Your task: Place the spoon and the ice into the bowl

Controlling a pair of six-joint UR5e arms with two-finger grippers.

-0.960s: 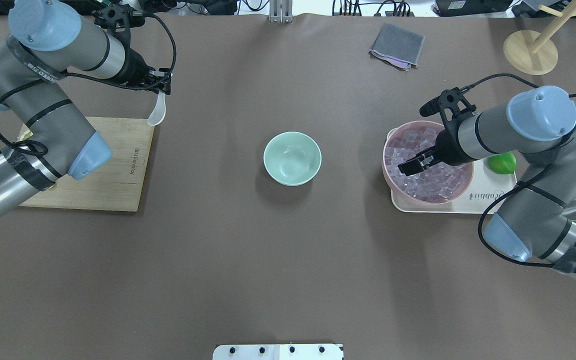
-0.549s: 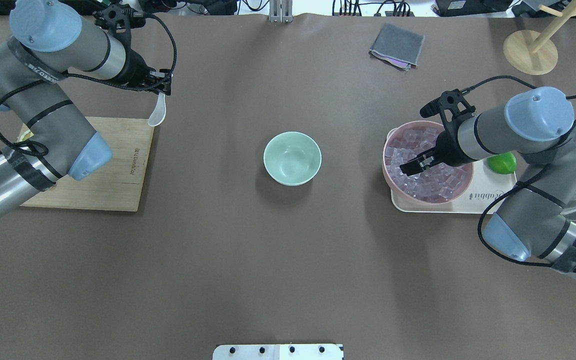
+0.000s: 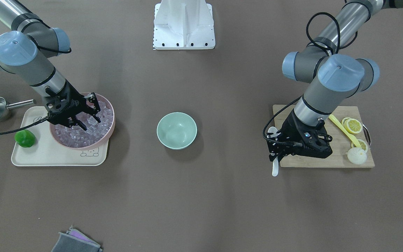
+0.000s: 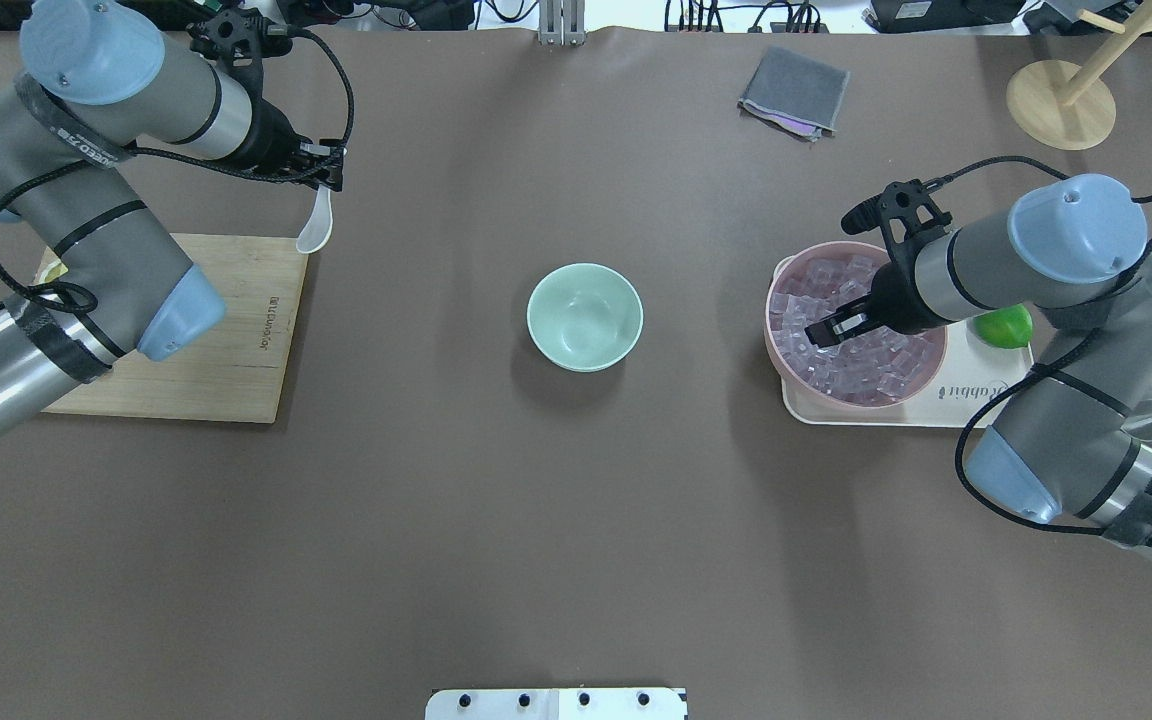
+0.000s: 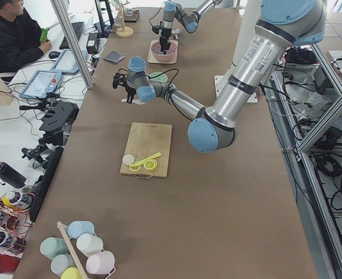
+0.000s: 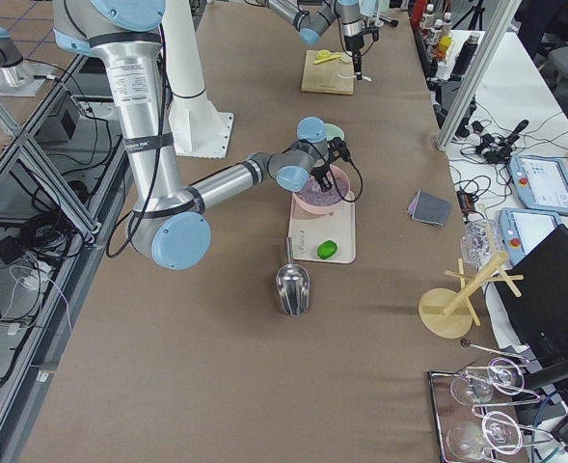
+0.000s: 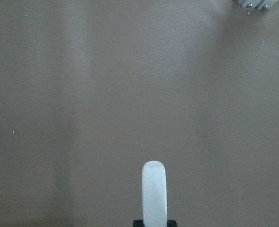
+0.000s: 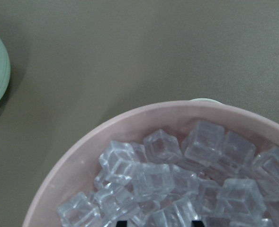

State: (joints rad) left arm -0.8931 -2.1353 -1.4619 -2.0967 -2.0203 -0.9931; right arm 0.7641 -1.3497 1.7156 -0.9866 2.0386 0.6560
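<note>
From over the robot's shoulders we see the left gripper with its jaws clamped on the spoon, pinching it partway along the handle. The spoon's long axis runs close to the 12-to-6 line. The scoop points toward 6, back at the robot, and the handle tip points toward 12, out past the fingers. On the left wrist camera that rounded white handle end pokes forward over bare brown table. The spoon sits at about 10 o'clock from the bowl and well apart from it. Its scoop is just beside the 1 o'clock corner of the cutting board.

The bowl stands upright at the middle of the table, mouth up.

Now over to 3 o'clock from the bowl. There the right gripper hangs over the pink bowl, angled down toward the ice. Its jaws are clearly parted. On the right wrist camera we see the two dark tips apart at the bottom edge, with cubes lying between them and nothing gripped. We cannot tell whether the tips touch the cubes. The ice is heaped in the pink bowl, which stands on the cream tray. A lime lies at the pink bowl's 3 o'clock.
</note>
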